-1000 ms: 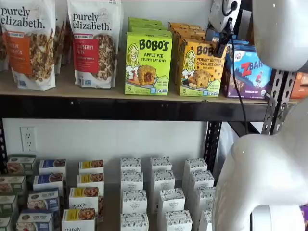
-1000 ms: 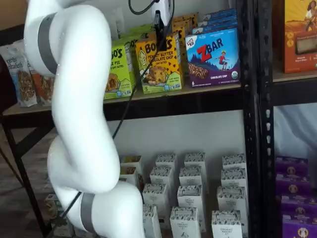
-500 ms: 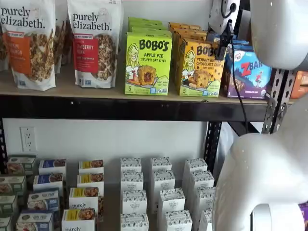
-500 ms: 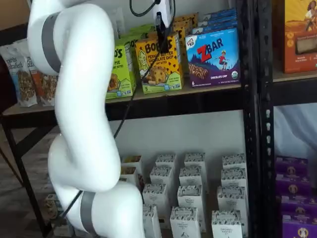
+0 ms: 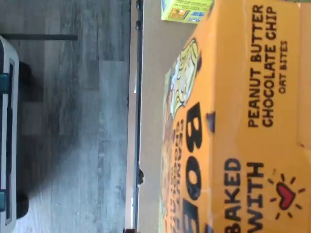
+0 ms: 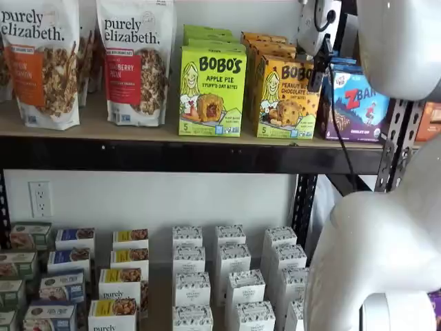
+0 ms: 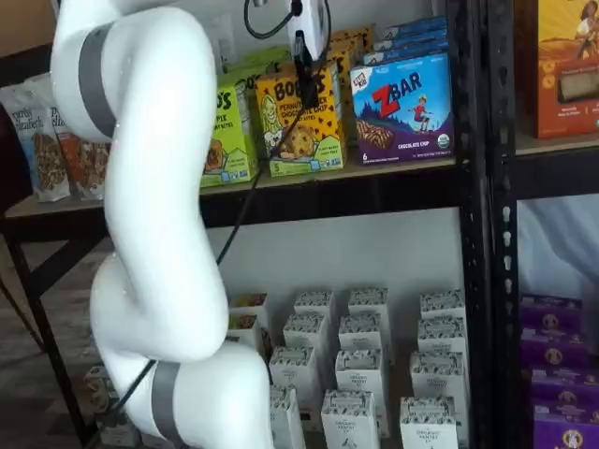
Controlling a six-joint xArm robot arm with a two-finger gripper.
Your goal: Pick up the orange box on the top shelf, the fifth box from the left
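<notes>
**Gripper poised at the top edge of the orange box**

The orange box (image 6: 288, 98) stands upright at the front of the top shelf (image 6: 172, 132), face forward, so its upper edge is free to be reached from above and in front. It sits between the green Apple Pie carton (image 6: 211, 92) and the ZBAR box (image 6: 355, 103), near both, which leaves little room at its sides; more orange cartons are lined up behind it. That packing likely explains the approach: the gripper (image 6: 317, 66) hangs in front of the box's upper right corner, and in a shelf view (image 7: 305, 62) it sits over the top edge. Its black fingers show no clear gap, so whether it is released or clenched cannot be told. The right half of the wrist view is filled by the box's printed top and face (image 5: 233, 126), which suggests the camera is close above it.
</notes>
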